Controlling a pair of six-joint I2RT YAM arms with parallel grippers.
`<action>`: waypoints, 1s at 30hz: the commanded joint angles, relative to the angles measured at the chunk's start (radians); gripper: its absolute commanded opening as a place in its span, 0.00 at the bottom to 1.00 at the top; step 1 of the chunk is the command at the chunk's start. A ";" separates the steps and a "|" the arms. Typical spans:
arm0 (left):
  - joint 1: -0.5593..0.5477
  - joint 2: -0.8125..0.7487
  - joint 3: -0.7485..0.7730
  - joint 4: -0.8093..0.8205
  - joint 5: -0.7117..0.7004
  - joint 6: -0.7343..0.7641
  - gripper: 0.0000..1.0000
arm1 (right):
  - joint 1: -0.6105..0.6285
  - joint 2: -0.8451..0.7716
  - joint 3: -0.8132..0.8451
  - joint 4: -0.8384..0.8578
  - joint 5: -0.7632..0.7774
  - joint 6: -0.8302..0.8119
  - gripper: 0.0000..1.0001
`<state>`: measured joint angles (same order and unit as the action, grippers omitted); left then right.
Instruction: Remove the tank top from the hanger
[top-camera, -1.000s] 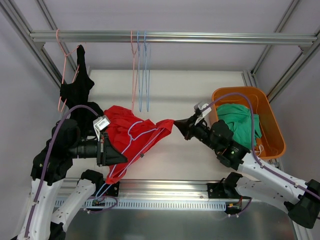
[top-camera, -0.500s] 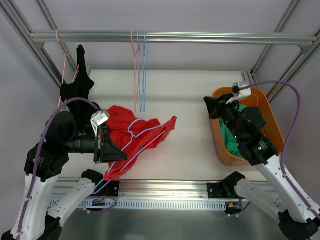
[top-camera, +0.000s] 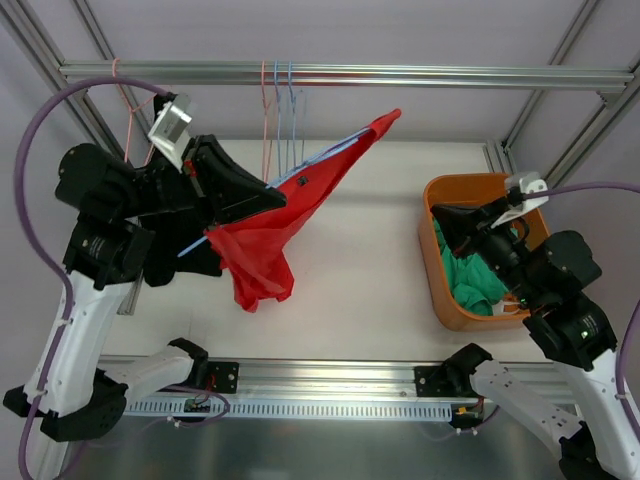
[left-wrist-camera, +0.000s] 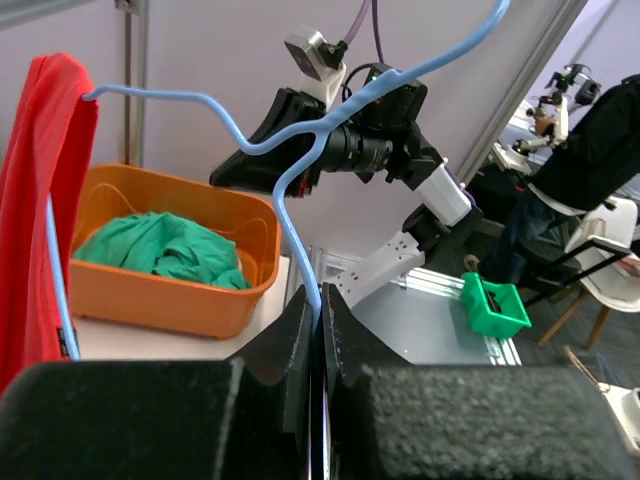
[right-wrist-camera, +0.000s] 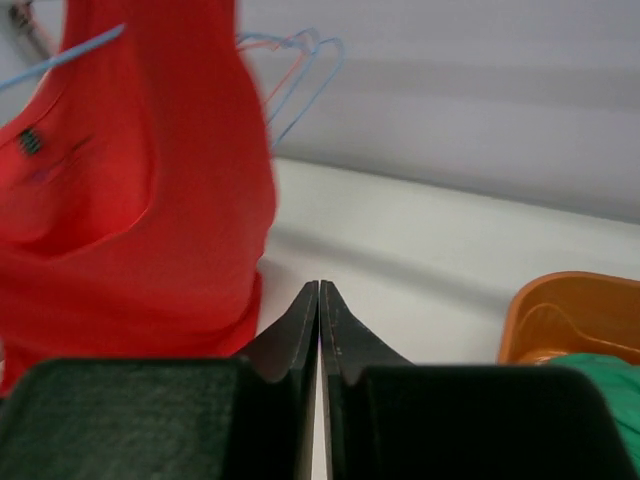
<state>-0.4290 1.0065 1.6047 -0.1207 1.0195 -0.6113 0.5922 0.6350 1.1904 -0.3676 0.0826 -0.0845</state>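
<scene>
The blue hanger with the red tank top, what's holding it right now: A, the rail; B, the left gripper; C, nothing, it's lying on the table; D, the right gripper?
B: in the left wrist view the blue hanger has its wire running down into the shut left gripper.

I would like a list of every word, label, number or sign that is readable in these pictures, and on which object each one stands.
No text can be read in any view.
Small dark label on the red tank top: too small and blurred to read.
Blue hanger and orange basket: no writing visible.
</scene>
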 joint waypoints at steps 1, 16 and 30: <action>-0.059 0.054 -0.007 0.145 -0.007 -0.041 0.00 | -0.002 0.038 -0.011 -0.080 -0.263 -0.050 0.10; -0.175 -0.243 -0.434 0.145 -0.325 -0.197 0.00 | 0.014 0.190 -0.113 0.105 -0.363 -0.003 0.47; -0.231 -0.266 -0.509 0.145 -0.414 -0.265 0.00 | 0.046 0.281 -0.117 0.236 -0.311 0.026 0.54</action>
<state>-0.6491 0.7658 1.0904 -0.0422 0.6422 -0.8539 0.6327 0.9119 1.0657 -0.2203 -0.2401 -0.0738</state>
